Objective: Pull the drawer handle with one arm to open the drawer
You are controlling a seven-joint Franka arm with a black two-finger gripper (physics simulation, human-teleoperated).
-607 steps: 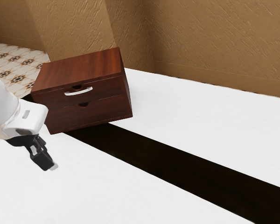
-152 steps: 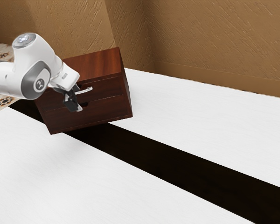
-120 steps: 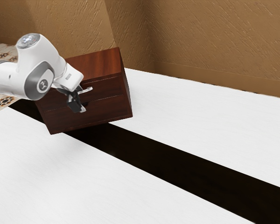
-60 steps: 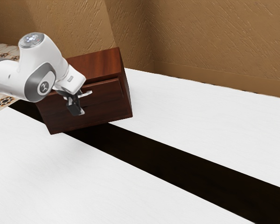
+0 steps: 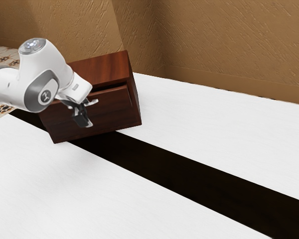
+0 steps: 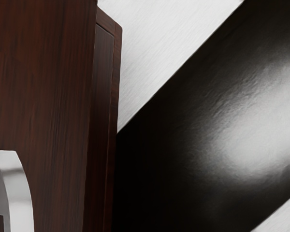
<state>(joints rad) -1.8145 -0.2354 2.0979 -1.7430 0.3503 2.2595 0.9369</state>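
Observation:
A dark wooden two-drawer cabinet (image 5: pixel 103 66) stands at the back left of the table in the exterior view. Its upper drawer (image 5: pixel 113 98) sticks out a little from the cabinet front; the lower drawer sits flush. My gripper (image 5: pixel 81 118) is at the upper drawer's white handle (image 5: pixel 93 102), fingers pointing down and shut on it, with the handle's end poking out beside them. In the wrist view the drawer front (image 6: pixel 43 96) is close by the hand, and the handle's curved end (image 6: pixel 9 193) sits just under it.
The white tabletop (image 5: pixel 214 119) is crossed by a wide black strip (image 5: pixel 189 174) that starts under the cabinet and shows glossy in the wrist view as black strip (image 6: pixel 208 145). Brown textured walls stand behind. My white arm covers the cabinet's left part.
My gripper reached the handle and has drawn back toward the table's front. The upper drawer has slid out a little with it, leaving a dark gap under the cabinet top.

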